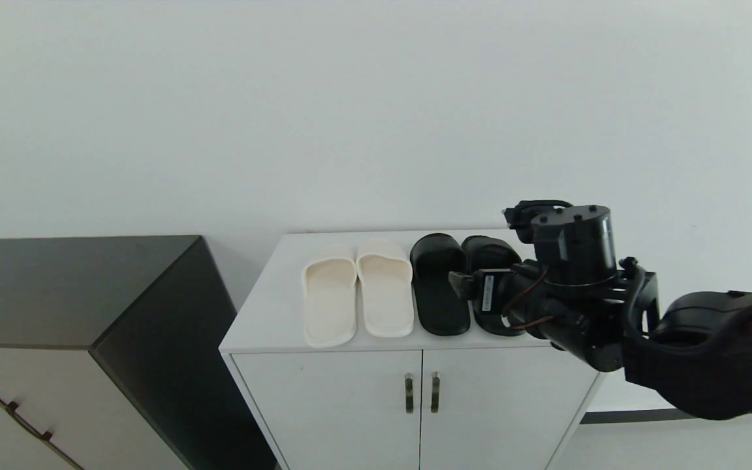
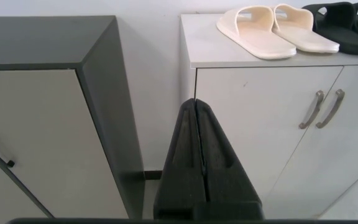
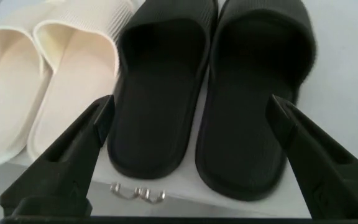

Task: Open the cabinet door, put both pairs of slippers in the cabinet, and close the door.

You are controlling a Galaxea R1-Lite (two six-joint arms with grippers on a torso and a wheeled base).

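Right hand [image 3: 191, 102] open, black fingers spread wide, nothing between them. It hangs above the heel ends of the pair of black rubber slide slippers [image 1: 438, 287], no contact visible. In the head view the right arm comes in from the right and covers part of the outer black slipper.

Left hand [image 2: 196, 102] closed, the two black fingers pressed flat together, empty. It sits low in front of the gap between the two pieces of furniture, well apart from the slippers and not touching either door.

Pair of cream ribbed rubber slide slippers [image 1: 330, 297] lies on top of the white two-door cabinet [image 1: 265, 313], just beside the black pair, on the robot's left of it. All four slippers are lined up side by side, toes toward the plain white wall [image 1: 376, 98], heels near the front edge of the cabinet top. The soles lie flat and the slippers are close to each other.

Both white cabinet doors are shut. Two upright metal bar handles, one [image 1: 408, 392] on the left door and one [image 1: 435, 391] on the right door, stand just beside each other at the middle seam.

Left of the white cabinet is a dark grey cabinet with a beige front [image 1: 56, 287] and a dark handle [image 1: 27, 424], with a narrow gap between the two cabinets.
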